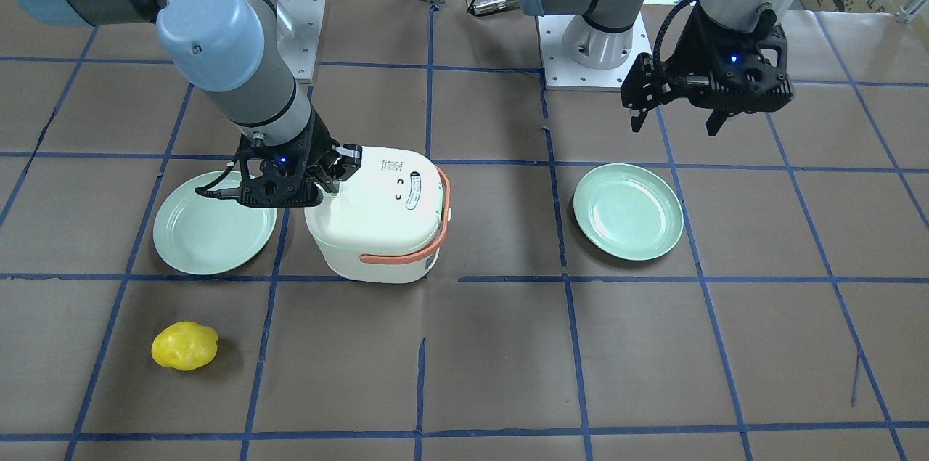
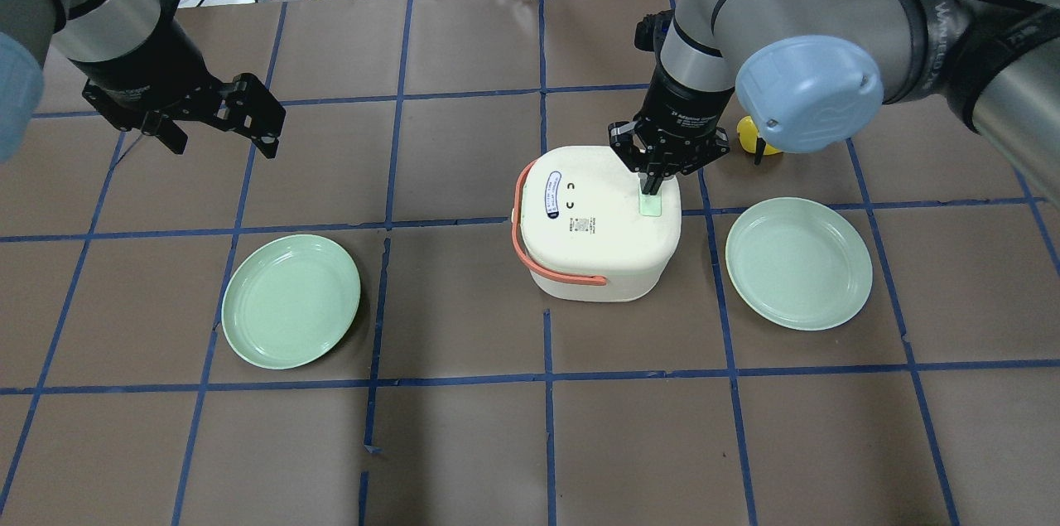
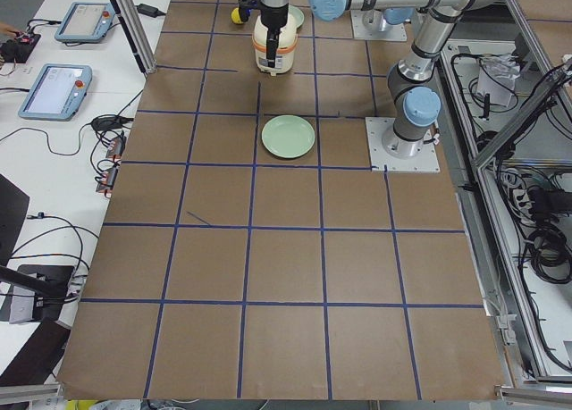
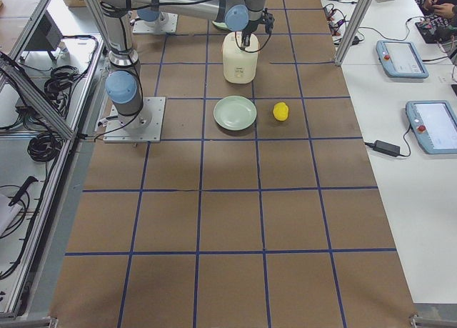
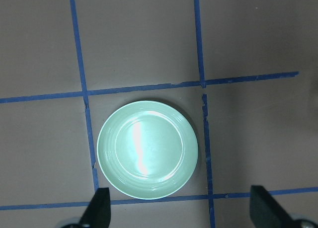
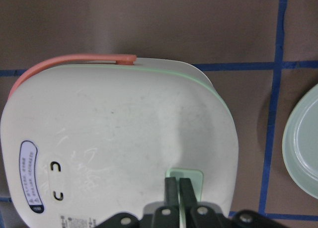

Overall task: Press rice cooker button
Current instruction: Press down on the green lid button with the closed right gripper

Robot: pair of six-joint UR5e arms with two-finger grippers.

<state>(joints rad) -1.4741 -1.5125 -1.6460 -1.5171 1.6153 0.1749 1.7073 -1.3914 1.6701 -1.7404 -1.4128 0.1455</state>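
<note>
The white rice cooker (image 2: 596,236) with its coral handle stands mid-table, lid closed; it also shows in the front view (image 1: 385,221) and in the right wrist view (image 6: 114,138). A pale green button (image 2: 652,208) sits on the lid near its edge. My right gripper (image 2: 651,188) is shut, fingers together, tips down on that button (image 6: 195,181); the right wrist view shows the gripper (image 6: 179,181) too. My left gripper (image 2: 224,143) is open and empty, high above the table over a green plate (image 5: 147,148).
Two mint-green plates lie either side of the cooker, one on the left (image 2: 290,301) and one on the right (image 2: 799,263). A yellow lumpy object (image 1: 184,345) lies on the far side near the right plate. Brown paper with blue tape lines covers the table.
</note>
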